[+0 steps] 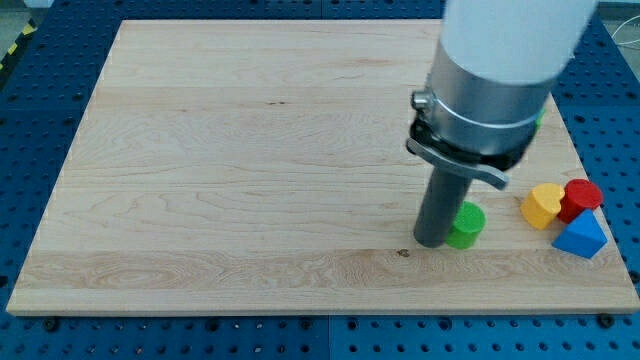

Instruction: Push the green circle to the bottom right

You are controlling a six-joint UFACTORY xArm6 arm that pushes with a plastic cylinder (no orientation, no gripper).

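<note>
The green circle (466,224) is being met on its left side by my tip (433,243). It is lying just to the view's right of my tip and seems to be touching it, in the lower right part of the worktop (220,180). No grasping part is being carried: the arm ends in a plain dark rod, so nothing is being held and nothing can open or close. Contact is by pushing only.

The push itself is judged to be the step in hand, with the circle already being driven rightward but not yet at the corner. The bottom right corner lies to the view's right of my tip and somewhat lower. The next move is therefore thought to call for my tip being set a little toward the circle's upper left, so that the block is sent down and right rather than straight across.

Further to the right of my tip, three blocks are sitting close together: a yellow heart (543,205), a red block (581,196) and a blue triangle (581,237). The triangle may be struck if the line is held too high.

The worktop is a pale wooden board. It is being carried on a blue perforated base (40,330), with striped tape (12,45) showing at the view's top left.
</note>
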